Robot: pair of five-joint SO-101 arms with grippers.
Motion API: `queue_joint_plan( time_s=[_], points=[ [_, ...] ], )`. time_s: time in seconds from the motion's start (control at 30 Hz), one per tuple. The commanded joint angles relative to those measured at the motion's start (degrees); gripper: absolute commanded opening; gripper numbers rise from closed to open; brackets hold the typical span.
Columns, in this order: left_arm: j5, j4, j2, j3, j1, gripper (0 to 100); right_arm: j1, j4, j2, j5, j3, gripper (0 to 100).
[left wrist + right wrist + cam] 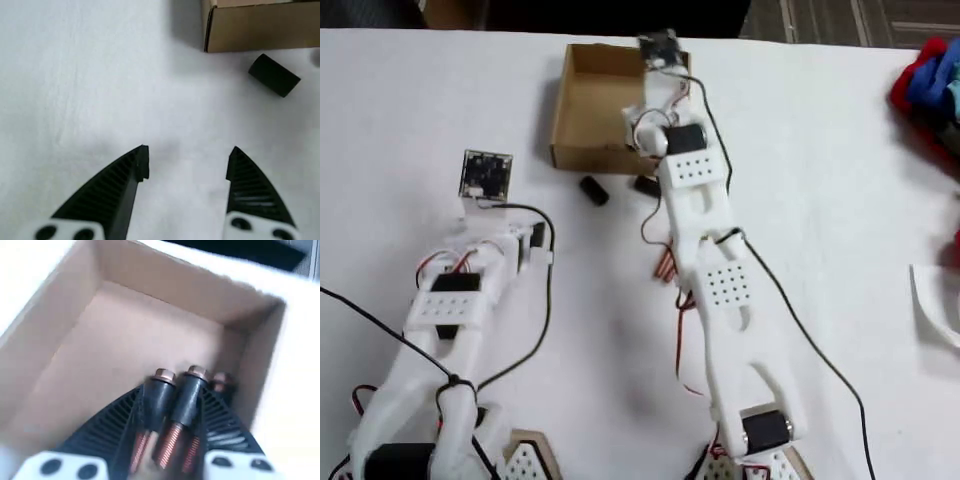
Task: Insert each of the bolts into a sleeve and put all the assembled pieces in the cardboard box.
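The cardboard box (582,60) stands at the back of the white table. My right arm (705,200) stretches over its right side. The right gripper (175,400) hangs open inside the box (165,285). Between its fingers I see two assembled pieces (187,390), black sleeves with copper bolt heads. A third piece (221,381) lies beside them. Two loose black sleeves (594,190) (646,185) lie in front of the box. Copper bolts (666,268) lie beside the right arm. My left gripper (187,160) is open and empty above bare table, short of a sleeve (274,75) and the box corner (260,30).
A heap of red and blue cloth (930,75) lies at the far right. A white curved object (935,310) sits at the right edge. The left arm (460,300) stands at the front left. Cables trail over the table beside both arms.
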Motion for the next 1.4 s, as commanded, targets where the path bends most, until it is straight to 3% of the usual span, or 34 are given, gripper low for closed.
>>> queue_joint_plan(
  time_s=[0.0, 0.17, 0.3, 0.43, 0.57, 0.7, 0.8, 1.37],
  points=[
    [0.4, -1.1, -1.7, -0.1, -0.4, 26, 1.0, 12.9, -10.3, 12.8, -2.8, 13.4],
    [0.4, -1.1, -1.7, -0.1, -0.5, 26, -1.6, 29.1, -14.2, 14.2, -2.7, 13.4],
    [0.4, -1.1, -1.7, -0.1, -0.5, 26, -5.6, 36.2, -14.6, 14.2, -2.1, 13.6],
    [0.4, -1.1, -1.7, -0.1, -0.5, 26, -7.7, 36.1, -15.0, 14.2, 0.7, 13.5],
    [1.5, -1.1, -1.8, -0.6, -6.0, 26, -10.3, 35.7, -13.4, 14.2, 4.2, 13.4],
    [10.5, -1.3, -1.9, -0.7, -11.4, 26, -12.7, 33.9, -9.4, 14.2, 4.6, 13.4],
    [12.4, -3.3, -1.8, -0.4, -13.9, 26, -13.8, 31.4, -6.9, 14.2, 4.6, 13.4],
    [12.7, -3.4, -1.8, -0.3, -14.2, 26, -13.9, 18.7, 1.1, 14.6, 4.8, 13.3]
  ],
)
